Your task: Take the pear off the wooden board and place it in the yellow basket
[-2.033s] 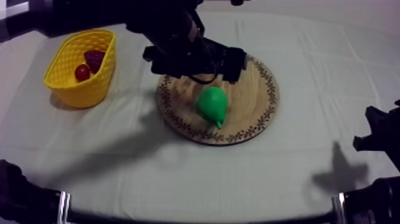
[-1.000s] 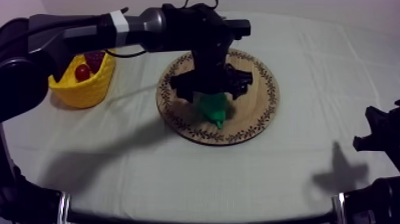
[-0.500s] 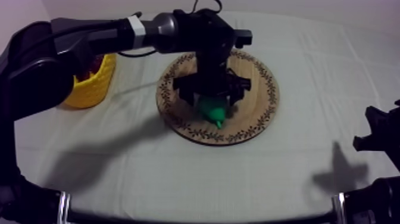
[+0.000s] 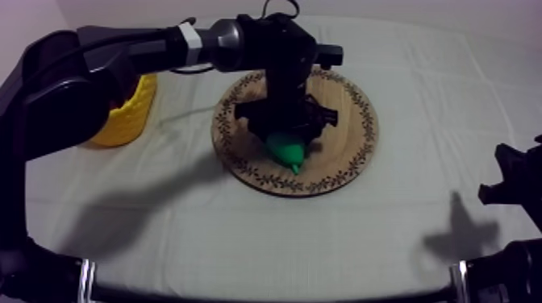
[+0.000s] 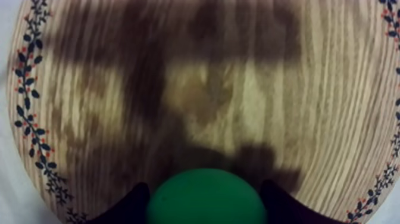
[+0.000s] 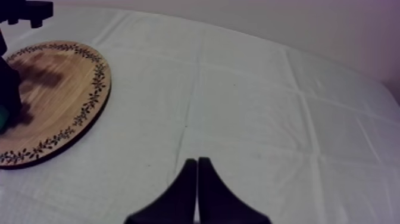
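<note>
The green pear (image 4: 286,151) lies on the round wooden board (image 4: 347,121) with its narrow end towards the table's front. My left gripper (image 4: 286,133) has come down over it from the upper left. Seen from the left wrist, the pear (image 5: 205,196) sits between the two black fingers (image 5: 136,204) of the left gripper (image 5: 205,205), which stand open, close against its sides. The yellow basket (image 4: 133,113) stands at the far left, half hidden behind the left arm. My right gripper (image 6: 196,173) is shut over bare cloth, low at the right (image 4: 504,181).
The board (image 6: 53,95) lies off to one side of the right gripper, with cloth all round it. The left arm spans from the table's left edge over the basket to the board (image 5: 208,89).
The left arm swung in over the board and came down onto the pear, its fingers now lower around it. It now covers the basket's contents. The right arm stayed still.
</note>
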Tool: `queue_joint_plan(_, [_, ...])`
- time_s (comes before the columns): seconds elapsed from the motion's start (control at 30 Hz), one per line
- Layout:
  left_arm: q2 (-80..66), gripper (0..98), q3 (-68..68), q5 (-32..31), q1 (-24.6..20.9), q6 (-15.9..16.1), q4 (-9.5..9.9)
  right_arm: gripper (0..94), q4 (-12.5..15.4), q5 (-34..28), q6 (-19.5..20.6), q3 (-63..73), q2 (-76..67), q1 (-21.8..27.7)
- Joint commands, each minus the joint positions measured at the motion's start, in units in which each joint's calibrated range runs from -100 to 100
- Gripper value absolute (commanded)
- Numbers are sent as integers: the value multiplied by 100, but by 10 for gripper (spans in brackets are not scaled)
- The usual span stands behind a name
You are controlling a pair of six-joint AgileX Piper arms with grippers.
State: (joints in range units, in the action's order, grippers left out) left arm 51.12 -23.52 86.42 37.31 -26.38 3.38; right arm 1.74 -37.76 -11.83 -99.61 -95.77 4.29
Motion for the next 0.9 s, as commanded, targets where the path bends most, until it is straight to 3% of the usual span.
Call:
queue_joint_plan(0.0, [4,556,1,-12,9,33,0,5,-1,2,3,-5,1,0])
queue_joint_plan(0.27, [-184,360,252,-248,19,131,38,5,-1,2,3,-5,1,0])
queue_joint_plan(0.7, [-2240,333,1507,-301,-261,484,179,5,-1,2,3,-5,1,0])
queue_joint_plan(0.87, [-3435,351,2739,-662,-574,796,378,5,-1,2,3,-5,1,0])
